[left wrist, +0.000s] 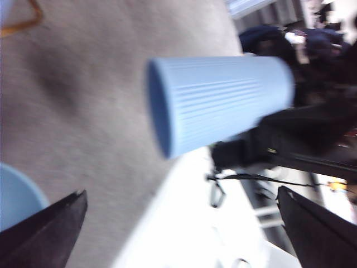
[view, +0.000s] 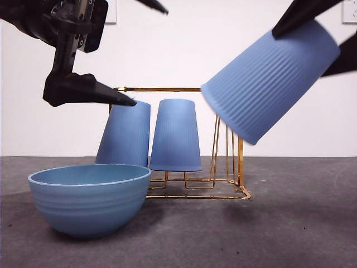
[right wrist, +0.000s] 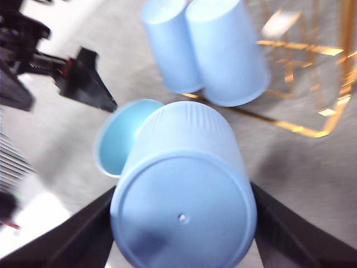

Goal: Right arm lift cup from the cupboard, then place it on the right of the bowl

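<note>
A wide blue bowl [view: 89, 198] fronts the tabletop [view: 290, 234] as the right end effector [right wrist: 181, 223], clamped across a ribbed cup [view: 270, 81], holds it tilted above the gold cupboard [view: 228, 167]; the tumbler looks light, stiff, possibly slippery

Even soft light, faint shadows; both wrist views blurred, front view sharp

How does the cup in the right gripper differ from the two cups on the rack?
The held cup is tilted in the air above the table, clamped in the right gripper; the two rack cups stand mouth-down on the gold rack, ungripped. The held cup's mouth points down toward the left. All three are ribbed blue tumblers.
</note>
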Controlling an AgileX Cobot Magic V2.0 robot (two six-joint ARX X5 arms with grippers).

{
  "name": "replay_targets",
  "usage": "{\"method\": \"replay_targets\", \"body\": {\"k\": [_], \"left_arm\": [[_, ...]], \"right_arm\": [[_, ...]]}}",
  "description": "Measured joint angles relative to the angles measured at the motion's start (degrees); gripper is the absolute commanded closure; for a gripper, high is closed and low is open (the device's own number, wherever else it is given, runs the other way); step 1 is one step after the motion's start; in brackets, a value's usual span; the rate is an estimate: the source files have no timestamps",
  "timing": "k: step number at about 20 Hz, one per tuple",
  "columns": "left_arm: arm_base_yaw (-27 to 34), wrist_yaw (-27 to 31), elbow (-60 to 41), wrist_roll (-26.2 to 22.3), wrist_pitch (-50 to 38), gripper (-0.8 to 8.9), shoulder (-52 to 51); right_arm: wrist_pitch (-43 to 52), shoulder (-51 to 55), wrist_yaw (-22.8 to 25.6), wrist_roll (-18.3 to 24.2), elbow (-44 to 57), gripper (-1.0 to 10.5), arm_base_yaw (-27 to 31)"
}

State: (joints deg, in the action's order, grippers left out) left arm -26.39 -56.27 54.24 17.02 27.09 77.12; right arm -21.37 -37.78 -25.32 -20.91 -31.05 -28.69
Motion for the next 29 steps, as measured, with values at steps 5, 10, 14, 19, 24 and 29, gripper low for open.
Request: {"method": "replay_targets", "body": {"k": [5, 10, 14, 19, 24, 29], "left_arm": [[-0.8, -7.8, 0.0, 3.5, -3.2, 2.60, 2.3], [-1.4, -8.6, 0.0, 4.7, -5.2, 2.60, 4.4], [-1.5, -8.6, 0.0, 4.9, -7.3, 2.60, 4.6], [-1.5, -8.6, 0.0, 5.3, -8.7, 3.47, 4.6], [-1.5, -8.1, 0.0, 5.7, -8.1, 6.79, 4.7], [-0.8, -10.2, 0.0, 4.5, -9.0, 8.08, 4.7]], "right_arm": [[22.5, 0.7, -4.1, -13.5, 12.5, 6.8, -1.0], [35.6, -1.7, -3.4, -21.4, 17.6, 6.8, -3.2], [43.1, -6.3, -1.4, -24.1, 17.7, 6.8, -6.9], [50.9, -13.8, -0.2, -26.2, 17.7, 6.8, -10.3], [53.4, -16.3, -0.5, -27.2, 17.7, 6.8, -10.8], [54.6, -16.2, -3.2, -27.8, 17.7, 6.8, -11.1]]}}
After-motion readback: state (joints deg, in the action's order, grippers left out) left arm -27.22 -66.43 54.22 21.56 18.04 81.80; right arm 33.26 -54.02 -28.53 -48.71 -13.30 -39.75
